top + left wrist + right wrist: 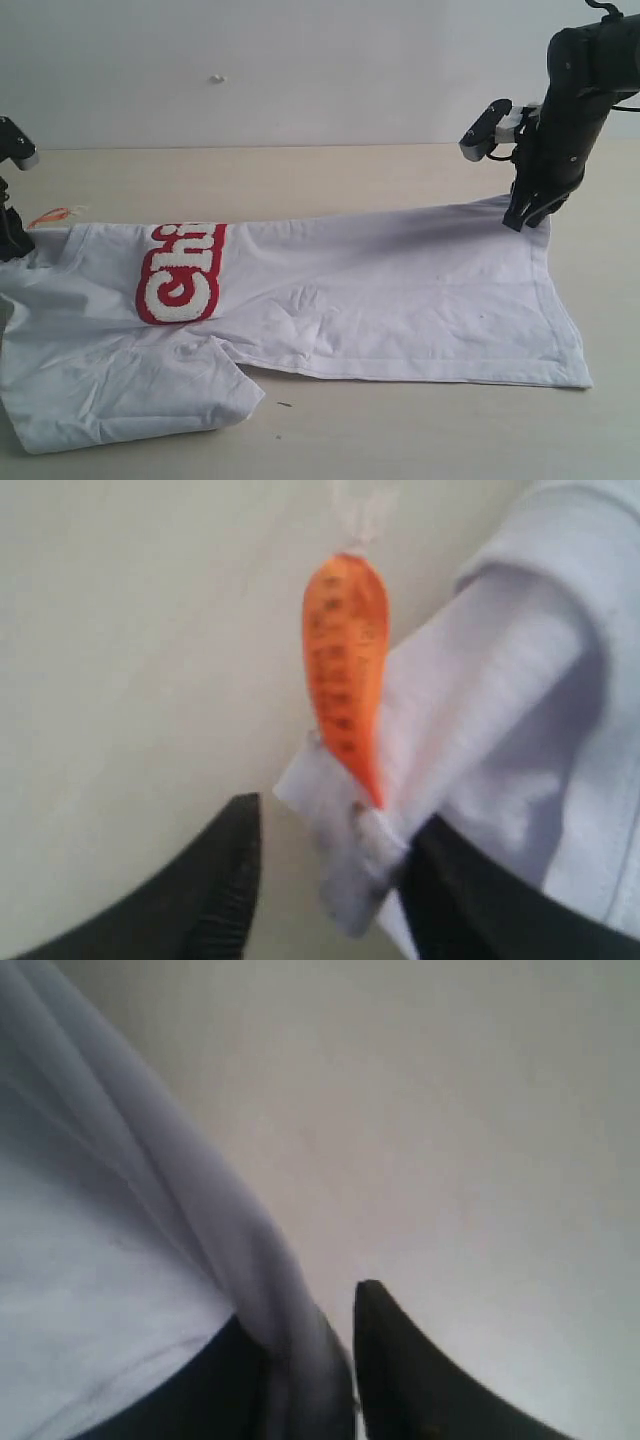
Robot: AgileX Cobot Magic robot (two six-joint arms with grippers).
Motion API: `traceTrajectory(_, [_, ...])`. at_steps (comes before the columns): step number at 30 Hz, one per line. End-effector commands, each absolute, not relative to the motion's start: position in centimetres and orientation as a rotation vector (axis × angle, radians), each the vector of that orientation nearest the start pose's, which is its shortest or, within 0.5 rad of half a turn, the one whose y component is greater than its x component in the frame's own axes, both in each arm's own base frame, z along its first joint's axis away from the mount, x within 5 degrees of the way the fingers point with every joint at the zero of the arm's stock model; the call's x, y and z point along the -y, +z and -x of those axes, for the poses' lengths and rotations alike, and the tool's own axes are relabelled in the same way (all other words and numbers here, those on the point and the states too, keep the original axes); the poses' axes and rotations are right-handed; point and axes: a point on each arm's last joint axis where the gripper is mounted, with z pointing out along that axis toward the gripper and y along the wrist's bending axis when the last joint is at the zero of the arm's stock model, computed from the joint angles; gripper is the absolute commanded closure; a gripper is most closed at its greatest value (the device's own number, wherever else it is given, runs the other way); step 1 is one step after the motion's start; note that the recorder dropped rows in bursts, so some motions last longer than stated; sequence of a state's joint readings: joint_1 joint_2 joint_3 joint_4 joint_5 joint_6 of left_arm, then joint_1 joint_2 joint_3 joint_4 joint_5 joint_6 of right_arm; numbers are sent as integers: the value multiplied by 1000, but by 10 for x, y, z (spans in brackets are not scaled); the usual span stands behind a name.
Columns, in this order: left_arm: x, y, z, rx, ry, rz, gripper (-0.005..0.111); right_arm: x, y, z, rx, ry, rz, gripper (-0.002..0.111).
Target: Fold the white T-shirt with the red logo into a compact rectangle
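The white T-shirt [380, 290] lies folded lengthwise across the table, with one sleeve out toward the front left. The red logo [182, 272] shows partly, near the chest end. My left gripper [12, 245] is at the collar, beside the orange neck tag [55, 214]. In the left wrist view the left gripper [340, 815] stands open; a fold of collar cloth [370, 850] rests against one finger, under the tag [345, 660]. My right gripper [522, 218] is at the far hem corner. Close up, the right gripper [305, 1305] is slightly open, the hem [270, 1290] between its fingers.
The shirt rests on a beige table [400, 430] with a white wall [300, 60] behind it. The right arm's wrist camera [485, 130] juts out above the hem corner. A small dark speck [284, 404] lies on the table in front of the shirt.
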State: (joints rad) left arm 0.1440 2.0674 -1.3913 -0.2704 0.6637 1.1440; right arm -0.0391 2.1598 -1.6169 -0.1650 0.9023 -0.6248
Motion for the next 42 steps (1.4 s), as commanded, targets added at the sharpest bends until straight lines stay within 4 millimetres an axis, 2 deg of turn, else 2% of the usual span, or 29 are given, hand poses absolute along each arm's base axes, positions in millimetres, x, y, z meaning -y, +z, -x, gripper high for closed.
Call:
traceTrajectory(1, [-51, 152, -423, -2509, 76, -988, 33, 35, 163, -449, -2735, -362, 979, 57])
traceTrajectory(4, [-55, 154, -424, -2508, 39, -893, 30, 36, 163, -453, -2709, -383, 900, 45])
traceTrajectory(7, [-56, 160, -426, -2501, -70, -719, 33, 36, 163, -454, -2708, -389, 886, 46])
traceTrajectory(10, [-58, 168, -426, -2484, -209, -563, 42, 36, 163, -454, -2710, -391, 886, 46])
traceTrajectory(16, [-67, 166, -416, -2554, -358, -580, 43, 36, 162, -453, -2719, -389, 887, 46])
traceTrajectory(19, [-74, 165, -413, -2569, -427, -538, 39, 36, 162, -453, -2723, -388, 888, 46])
traceTrajectory(23, [-87, 174, -415, -2490, -560, -401, 32, 36, 162, -452, -2726, -384, 886, 46])
traceTrajectory(29, [-100, 189, -420, -2294, -709, -203, 32, 36, 162, -452, -2728, -379, 883, 46])
traceTrajectory(32, [-101, 188, -418, -2283, -782, -199, 32, 36, 162, -452, -2728, -376, 881, 46])
traceTrajectory(36, [-94, 165, -404, -2392, -957, -365, 34, 36, 162, -452, -2735, -373, 883, 46])
traceTrajectory(38, [-92, 154, -402, -2439, -999, -362, 34, 36, 162, -451, -2738, -372, 884, 46])
traceTrajectory(42, [-91, 152, -404, -2434, -1065, -350, 34, 36, 162, -451, -2740, -371, 884, 46])
